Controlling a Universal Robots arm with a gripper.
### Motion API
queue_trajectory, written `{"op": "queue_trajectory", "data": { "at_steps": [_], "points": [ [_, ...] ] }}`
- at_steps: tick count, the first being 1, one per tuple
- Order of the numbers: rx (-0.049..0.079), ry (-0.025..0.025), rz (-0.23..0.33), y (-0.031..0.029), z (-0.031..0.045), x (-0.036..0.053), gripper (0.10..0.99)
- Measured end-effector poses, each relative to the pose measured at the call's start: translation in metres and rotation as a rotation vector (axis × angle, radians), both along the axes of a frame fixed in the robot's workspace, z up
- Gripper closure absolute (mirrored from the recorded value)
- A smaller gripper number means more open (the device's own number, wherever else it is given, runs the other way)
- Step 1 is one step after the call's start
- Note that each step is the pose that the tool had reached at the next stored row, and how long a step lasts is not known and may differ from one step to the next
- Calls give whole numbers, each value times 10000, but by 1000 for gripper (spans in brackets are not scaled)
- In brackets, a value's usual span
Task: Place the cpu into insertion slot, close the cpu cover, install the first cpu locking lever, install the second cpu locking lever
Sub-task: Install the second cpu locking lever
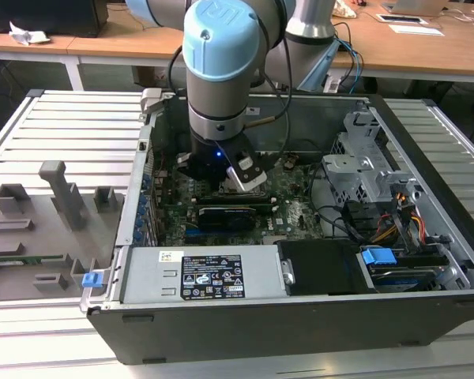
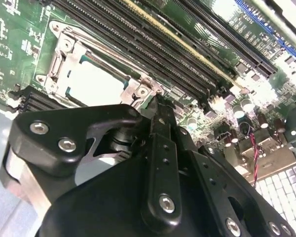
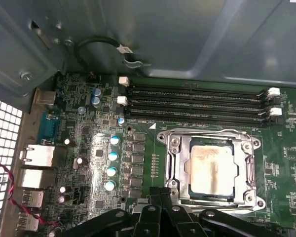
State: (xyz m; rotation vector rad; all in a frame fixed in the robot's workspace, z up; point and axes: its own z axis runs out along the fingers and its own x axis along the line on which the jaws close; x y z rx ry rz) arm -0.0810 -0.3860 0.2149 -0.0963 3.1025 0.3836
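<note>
The cpu point(image 3: 210, 165) point(image 2: 91, 81) lies flat in the insertion slot point(image 3: 250, 198), its pale metal face showing through the square cut-out of the cpu cover point(image 3: 175, 163) point(image 2: 64, 54), which is folded down over it. A thin wire locking lever point(image 3: 207, 132) point(image 2: 103, 47) runs along the socket's edge beside the memory slots. My gripper point(image 3: 161, 193) point(image 2: 157, 101) is shut, its tips together just above a corner of the socket frame. Whether they touch the frame or a lever end I cannot tell. In the exterior view the arm point(image 1: 221, 71) reaches down into the computer case.
Long black memory slots point(image 3: 197, 98) point(image 2: 187, 44) run beside the socket. Capacitors point(image 3: 111, 170) and rear ports point(image 3: 37, 158) lie on its other side, with a red-black wire point(image 3: 5, 187). The case wall point(image 3: 187, 39), power supply point(image 1: 205, 272) and drive cage point(image 1: 363, 158) hem in the board.
</note>
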Motion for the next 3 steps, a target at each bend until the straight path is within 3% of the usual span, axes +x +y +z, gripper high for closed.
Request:
{"op": "queue_trajectory", "data": {
  "at_steps": [3],
  "points": [
    [-1, 0, 0, 0, 29, 0, 980]
  ]
}}
